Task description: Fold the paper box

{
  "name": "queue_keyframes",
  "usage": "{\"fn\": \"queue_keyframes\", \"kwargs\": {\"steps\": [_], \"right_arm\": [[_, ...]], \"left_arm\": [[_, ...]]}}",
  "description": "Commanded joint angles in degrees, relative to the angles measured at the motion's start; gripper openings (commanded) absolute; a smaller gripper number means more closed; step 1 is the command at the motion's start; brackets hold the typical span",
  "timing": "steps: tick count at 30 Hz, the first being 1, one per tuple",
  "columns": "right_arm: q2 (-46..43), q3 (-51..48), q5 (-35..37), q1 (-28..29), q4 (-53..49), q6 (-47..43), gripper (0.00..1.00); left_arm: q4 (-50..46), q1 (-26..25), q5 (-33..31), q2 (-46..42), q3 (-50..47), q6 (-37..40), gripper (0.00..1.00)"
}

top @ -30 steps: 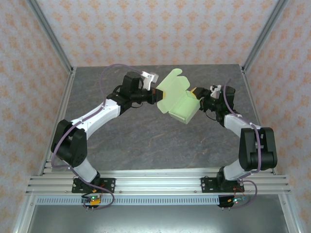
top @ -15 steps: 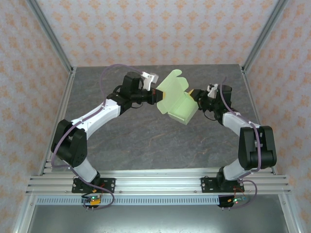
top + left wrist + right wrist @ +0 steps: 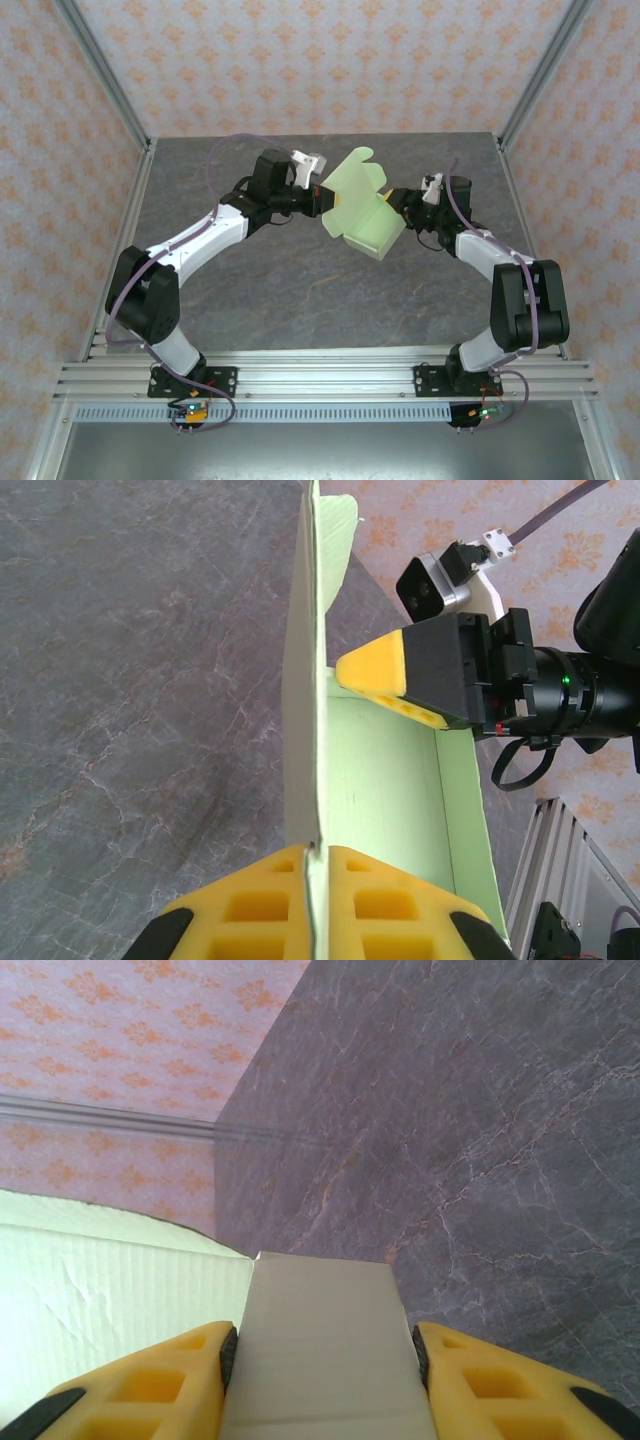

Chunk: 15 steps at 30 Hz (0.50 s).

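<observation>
Pale green card forms the paper box, which is partly erected: a shallow tray with one tall panel standing up from its left side, the top edge of that panel notched. The paper box is held clear of the table, above its far centre, between the two arms. The left claw reaches in from the left and is clamped on the tall panel. In the left wrist view the thin card edge runs straight between the two yellow fingers, which are pressed together on it, with the tray interior of the paper box extending to the right. The right claw meets the box from the right; in the left wrist view one yellow fingertip of the right claw sits inside the tray with its point against the tall panel. In the right wrist view the right claw has its jaws partly apart, with a grey-shaded card flap spanning the gap and meeting both fingers at its edges. Whether that flap is gripped or only bracketed cannot be told. The table is grey stone-patterned, and pink patterned walls enclose it.
</observation>
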Motion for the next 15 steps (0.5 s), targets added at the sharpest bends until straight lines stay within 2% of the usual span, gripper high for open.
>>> {"fn": "queue_keyframes", "kwargs": {"steps": [1, 2, 7, 11, 15], "right_arm": [[-1.4, -3.1, 2.7, 0.7, 2.7, 1.0, 0.25], [-1.6, -3.4, 3.0, 0.7, 3.5, 2.0, 0.32], [-2.3, -3.5, 3.9, 0.7, 4.4, 3.5, 0.51], [-1.9, -2.3, 1.6, 0.7, 4.1, 3.6, 0.82], [-3.8, -1.7, 1.1, 0.3, 0.0, 0.7, 0.93]], "left_arm": [[4.6, -0.6, 1.3, -1.9, 1.6, 0.7, 0.0], [4.2, -0.8, 1.2, -1.9, 1.6, 1.3, 0.0], [0.6, -0.8, -0.4, -2.5, 1.8, 5.0, 0.0], [-8.0, -0.2, -5.0, -3.2, 2.7, 13.3, 0.0], [-12.8, 1.0, -5.6, -3.2, 2.3, 19.7, 0.0]]}}
